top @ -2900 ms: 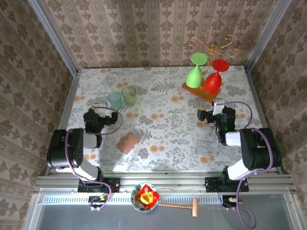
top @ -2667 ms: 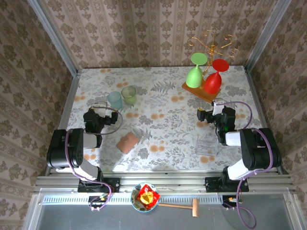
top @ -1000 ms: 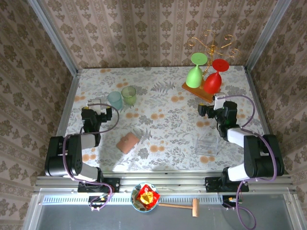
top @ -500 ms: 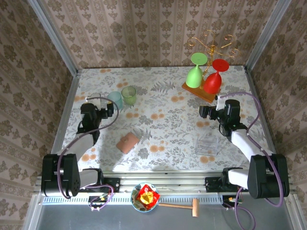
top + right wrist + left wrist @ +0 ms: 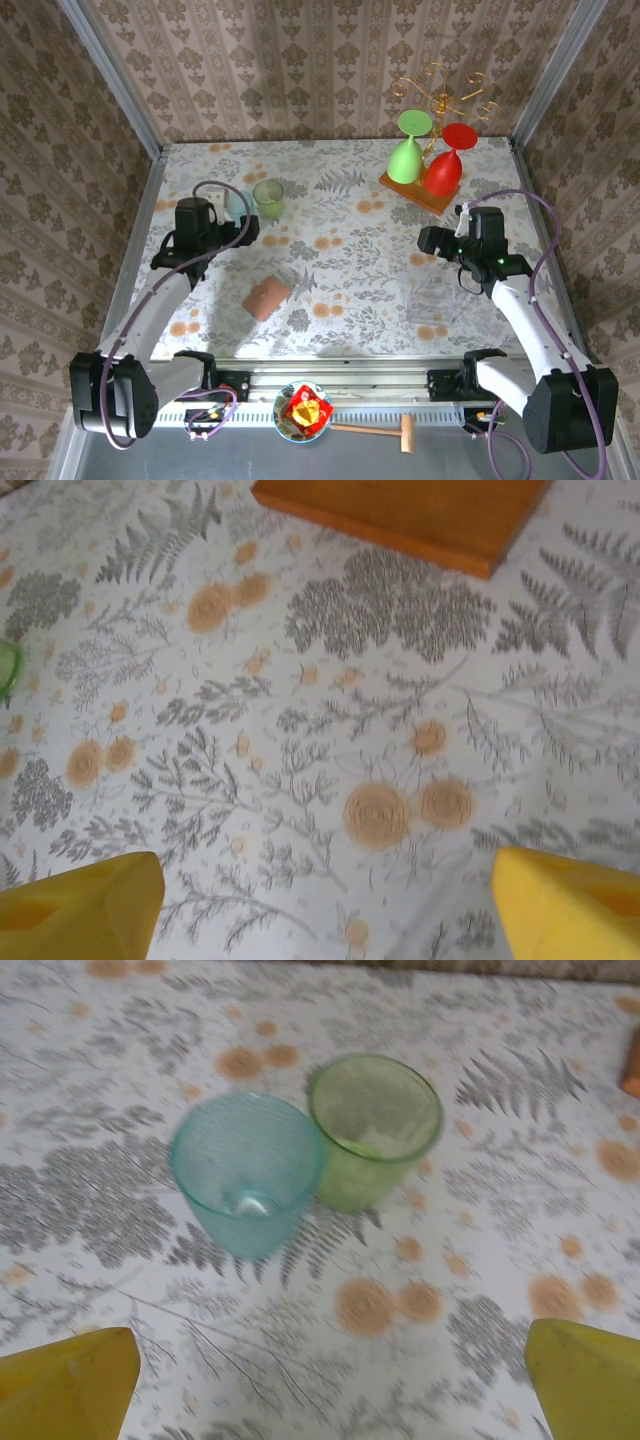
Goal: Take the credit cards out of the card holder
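The card holder (image 5: 266, 297) lies closed on the floral table, a salmon-brown wallet left of centre near the front. The credit cards are hidden; none show outside it. My left gripper (image 5: 234, 224) hovers behind and to the left of the wallet, facing the two cups; in the left wrist view (image 5: 335, 1390) its yellow fingertips (image 5: 70, 1385) stand wide apart, open and empty. My right gripper (image 5: 432, 240) hangs over the right side of the table, far from the wallet; the right wrist view (image 5: 325, 905) shows its fingertips (image 5: 80, 905) spread, open over bare tablecloth.
A teal cup (image 5: 248, 1188) and a green cup (image 5: 375, 1125) stand close ahead of the left gripper. A wooden stand (image 5: 418, 190) with a green and a red glass sits back right. A clear plastic box (image 5: 432, 298) lies front right.
Both arms have unfolded from their low rest pose and lifted, the left gripper swinging toward the cups, the right rising over the right side. The wallet has not moved.
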`<state>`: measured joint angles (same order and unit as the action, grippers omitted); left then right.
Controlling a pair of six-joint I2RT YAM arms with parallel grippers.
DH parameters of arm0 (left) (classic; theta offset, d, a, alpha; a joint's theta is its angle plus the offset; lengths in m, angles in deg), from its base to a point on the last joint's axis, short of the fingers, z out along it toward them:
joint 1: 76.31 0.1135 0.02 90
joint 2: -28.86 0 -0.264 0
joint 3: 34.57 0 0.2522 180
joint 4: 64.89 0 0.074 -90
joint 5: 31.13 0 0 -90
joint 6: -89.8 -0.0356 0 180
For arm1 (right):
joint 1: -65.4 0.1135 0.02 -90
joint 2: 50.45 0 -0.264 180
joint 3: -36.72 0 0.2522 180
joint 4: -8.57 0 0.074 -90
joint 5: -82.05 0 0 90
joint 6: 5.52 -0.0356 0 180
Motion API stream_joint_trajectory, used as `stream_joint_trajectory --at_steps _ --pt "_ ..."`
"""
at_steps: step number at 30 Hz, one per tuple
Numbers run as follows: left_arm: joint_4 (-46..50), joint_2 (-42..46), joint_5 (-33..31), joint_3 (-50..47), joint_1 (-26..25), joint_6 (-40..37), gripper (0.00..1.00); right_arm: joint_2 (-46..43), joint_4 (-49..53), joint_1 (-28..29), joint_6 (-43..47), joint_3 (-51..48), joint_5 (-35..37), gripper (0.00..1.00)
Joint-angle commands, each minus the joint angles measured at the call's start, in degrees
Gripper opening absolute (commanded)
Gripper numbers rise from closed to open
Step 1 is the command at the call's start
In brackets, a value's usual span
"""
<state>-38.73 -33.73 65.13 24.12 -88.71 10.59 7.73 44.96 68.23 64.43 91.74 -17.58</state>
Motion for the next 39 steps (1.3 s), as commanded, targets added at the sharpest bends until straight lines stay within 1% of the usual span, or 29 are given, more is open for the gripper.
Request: stream_joint_trajectory --at_steps 1,4,8,12,14,17,21,24,26,29,31,36,39 --pt "12.3 1.1 4.1 4.7 -1.2 1.1 0.99 -0.5 12.8 1.8 -5.1 2.6 1.4 0.83" --pt "16.0 1.2 4.7 7.5 -2.5 0.5 0.99 0.9 17.6 4.6 -5.7 4.7 1.7 0.8" --pt "13.9 1.9 4.6 7.2 -3.9 0.4 0.98 3.2 20.7 9.0 -5.6 6.8 3.9 0.73" --pt "13.4 2.7 5.2 6.4 -5.0 0.0 0.98 5.6 21.2 12.8 -6.2 7.5 4.6 0.72" --pt "13.8 3.0 5.5 6.2 -5.1 -0.7 0.98 6.7 22.1 13.6 -6.5 8.9 4.8 0.68" --pt "16.5 3.7 5.8 7.1 -5.2 -4.0 0.98 7.7 24.6 14.8 -6.5 11.8 4.9 0.61" --pt "16.3 4.7 2.6 6.3 -5.2 -7.3 0.99 6.7 26.1 16.5 -6.1 13.1 6.3 0.57" --pt "15.1 5.8 1.9 5.5 -5.1 -9.4 1.0 6.3 28.5 17.1 -7.4 13.8 8.9 0.55" --pt "14.9 6.6 1.2 5.3 -5.1 -9.2 1.0 6.3 30.1 17.3 -8.9 13.8 10.0 0.52" --pt "14.4 7.5 2.0 4.8 -5.1 -8.7 1.0 7.0 31.7 18.2 -11.3 13.4 10.8 0.48" --pt "13.9 7.6 2.5 4.5 -5.0 -8.0 1.0 7.6 32.6 19.0 -13.1 12.9 11.5 0.44" --pt "14.5 8.4 2.1 4.5 -5.1 -6.4 1.0 8.5 31.9 22.1 -18.2 11.0 13.0 0.36" --pt "14.5 9.4 0.9 3.7 -5.1 -6.7 1.0 9.9 30.6 23.5 -20.5 10.0 13.6 0.32"
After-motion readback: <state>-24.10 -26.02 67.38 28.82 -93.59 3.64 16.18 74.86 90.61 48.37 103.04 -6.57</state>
